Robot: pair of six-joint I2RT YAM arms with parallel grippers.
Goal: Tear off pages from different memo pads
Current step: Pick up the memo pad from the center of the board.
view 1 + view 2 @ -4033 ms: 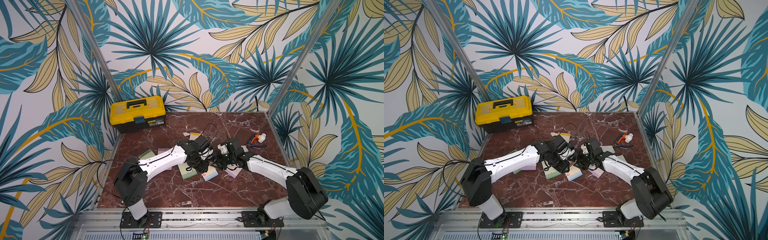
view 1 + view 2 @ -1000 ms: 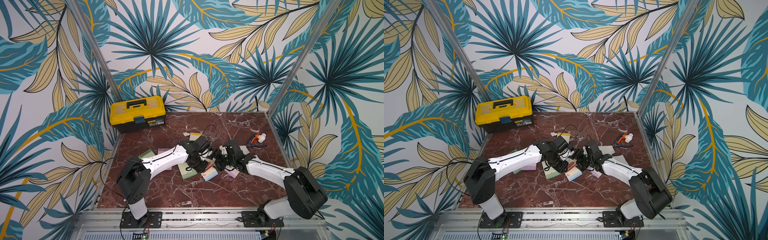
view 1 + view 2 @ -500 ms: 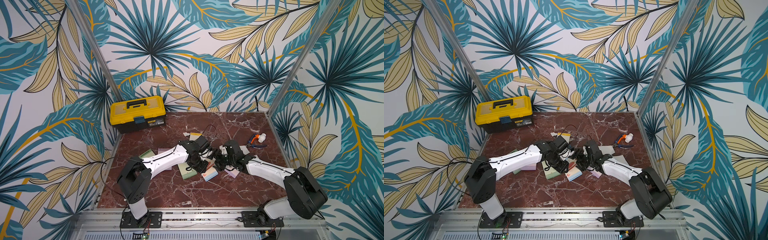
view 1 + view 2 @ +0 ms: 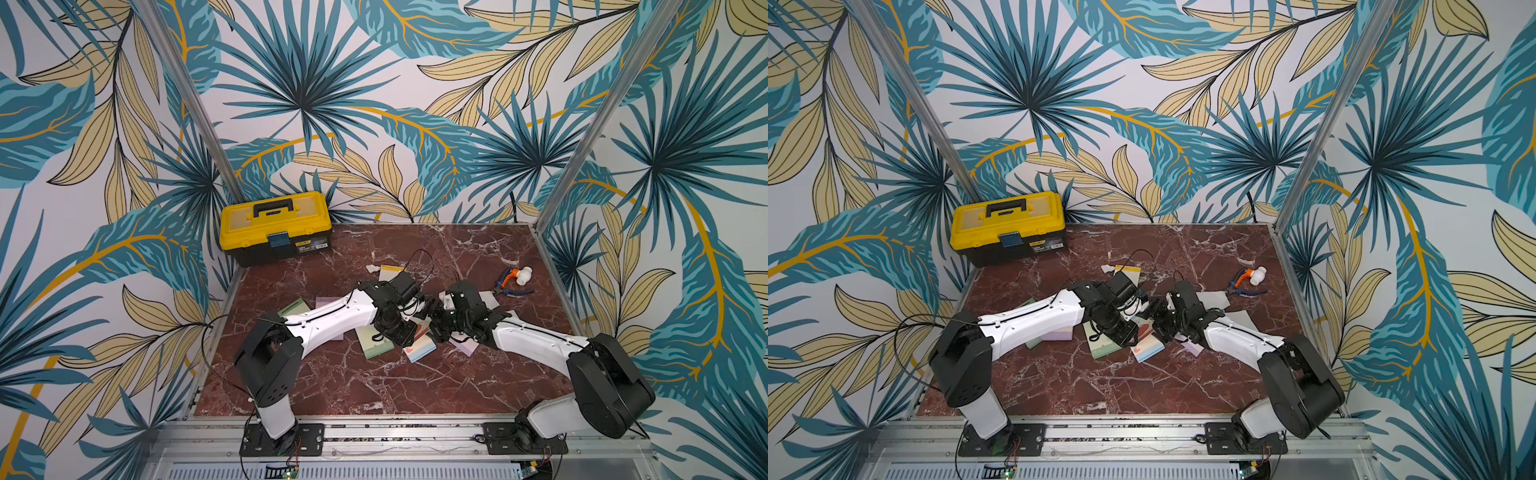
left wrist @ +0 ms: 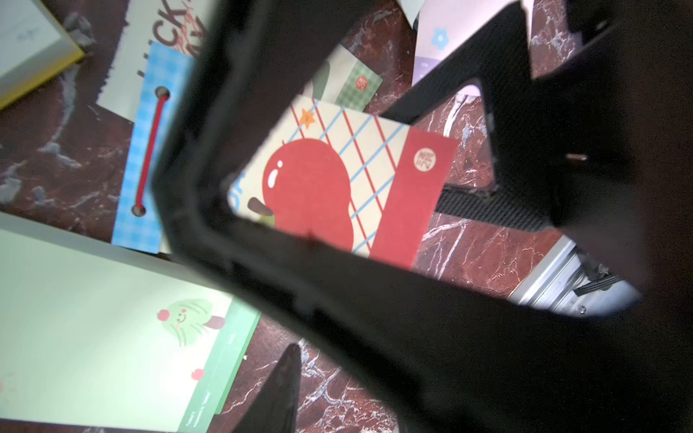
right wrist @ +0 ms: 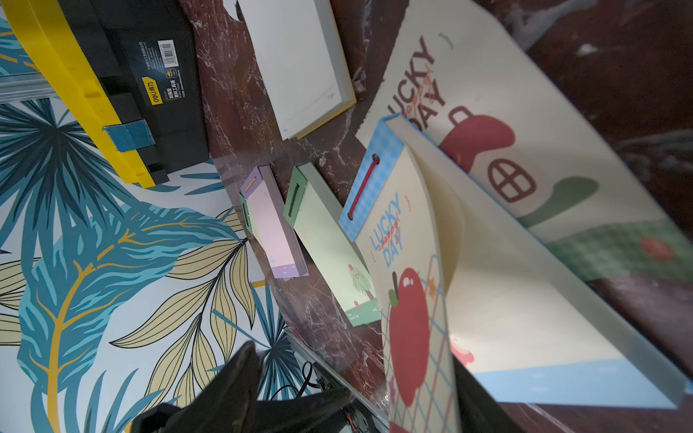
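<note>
Mid-tabletop (image 4: 374, 386). Tear step under way: apple page (image 6: 408, 337) curls up off the blue-bound memo pad (image 6: 525, 318), joined at the binding. It stands between the parted jaws of the right gripper (image 6: 352, 378), seemingly unclamped. Left gripper (image 4: 403, 332) is beside the pad; I cannot tell how its jaws stand. Next, likely: pin the pad, pinch the page, pull it away.

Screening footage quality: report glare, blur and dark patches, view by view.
Left wrist view: glare washes out the green memo pad, near foreground blurred. Right wrist view: apple page crisp, marble table beyond it dim. Both top views: even, sharp.

Marble table (image 4: 332, 382): memo pads (image 4: 372, 344), pages (image 4: 487, 298), toolbox (image 4: 274, 226)
</note>
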